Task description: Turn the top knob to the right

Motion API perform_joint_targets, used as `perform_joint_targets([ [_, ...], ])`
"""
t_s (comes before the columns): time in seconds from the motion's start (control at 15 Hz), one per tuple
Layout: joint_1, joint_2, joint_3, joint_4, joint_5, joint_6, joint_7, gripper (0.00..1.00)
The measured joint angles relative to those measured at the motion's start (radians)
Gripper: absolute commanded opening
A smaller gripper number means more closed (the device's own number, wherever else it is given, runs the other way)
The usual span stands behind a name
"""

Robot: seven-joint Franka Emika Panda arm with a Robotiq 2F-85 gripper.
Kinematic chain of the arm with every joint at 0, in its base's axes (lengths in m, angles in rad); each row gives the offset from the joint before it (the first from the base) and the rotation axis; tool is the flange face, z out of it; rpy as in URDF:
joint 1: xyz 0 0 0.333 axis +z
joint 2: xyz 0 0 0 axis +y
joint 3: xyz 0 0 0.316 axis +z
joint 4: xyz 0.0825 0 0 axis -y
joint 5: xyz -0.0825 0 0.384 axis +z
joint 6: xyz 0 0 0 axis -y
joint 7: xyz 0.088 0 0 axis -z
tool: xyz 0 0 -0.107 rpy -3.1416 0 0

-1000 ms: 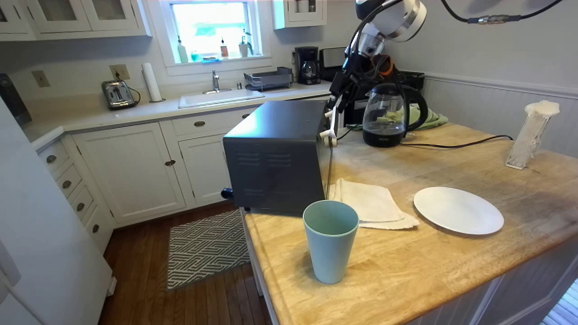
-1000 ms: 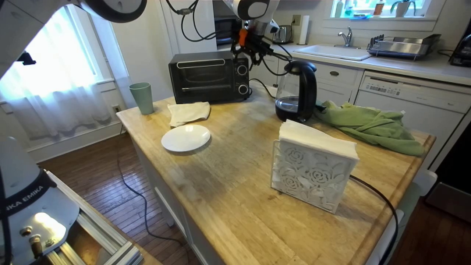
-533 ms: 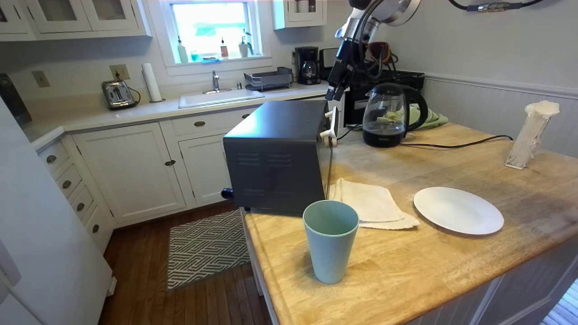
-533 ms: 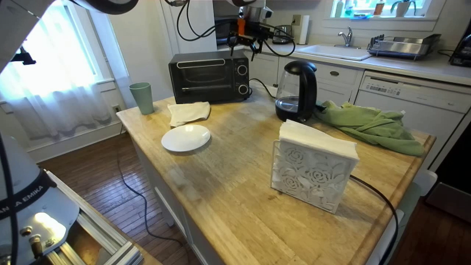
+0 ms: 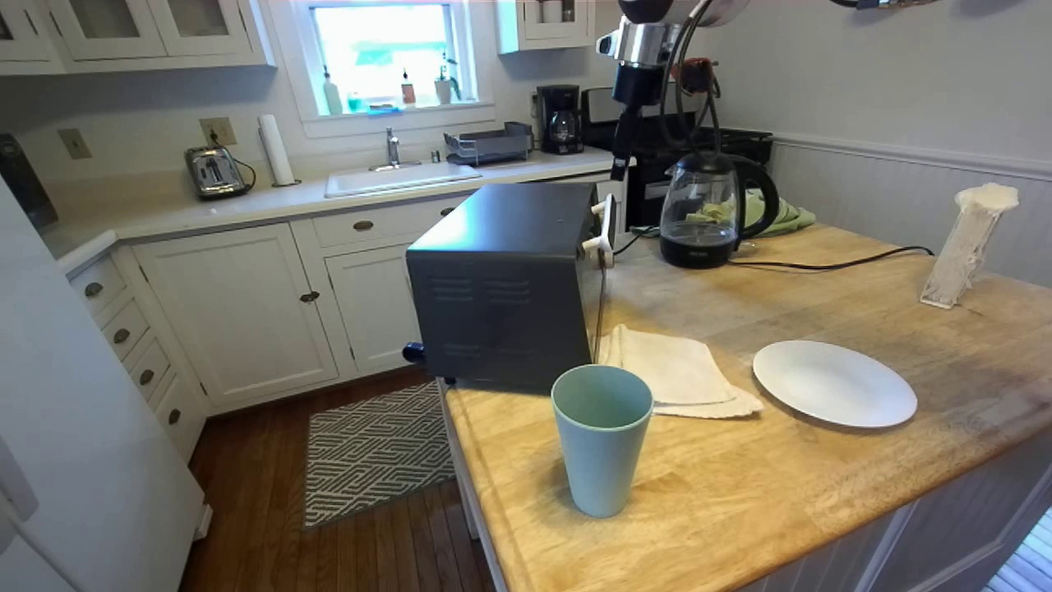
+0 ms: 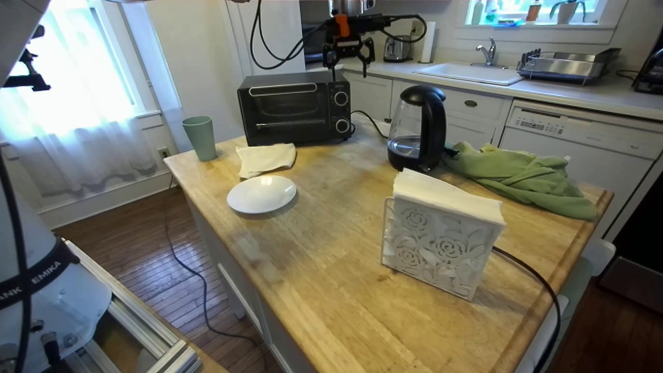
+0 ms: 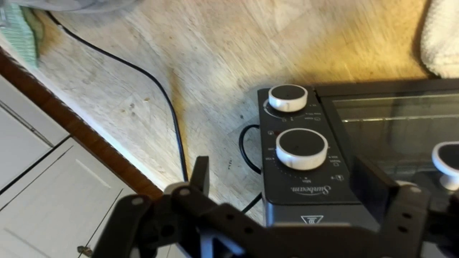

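The top knob, a round black-faced dial with a white rim, sits right of centre in the wrist view, on a black control panel; the matching lower knob lies just above it in that frame. Both belong to a black metal toaster oven, upper middle in an exterior view. Over the oven's right end there hangs a black two-fingered gripper, its fingers spread wide and ending above the top knob, apart from it. No fingertip touches the oven's top edge.

Farther out in an exterior view, a folded cream cloth lies before the oven, a round white plate left of centre, a tapered pale green cup stands upper left. Right of centre are a clear glass kettle with black handle and an ornate white napkin holder; a crumpled green towel lies at the right. All rest on a light wooden tabletop.
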Motion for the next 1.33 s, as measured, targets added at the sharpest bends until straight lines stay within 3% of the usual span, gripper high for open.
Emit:
perform_joint_targets([
  [0.4,0.071,-0.089,-0.079,-0.222,-0.185,0.278,0.047,1.00],
  [0.87,0.088,-0.126,-0.097,-0.290,-0.260,0.323,0.091,1.00],
  [1.33,0.134,-0.144,-0.106,-0.395,-0.350,0.356,0.215,1.00],
])
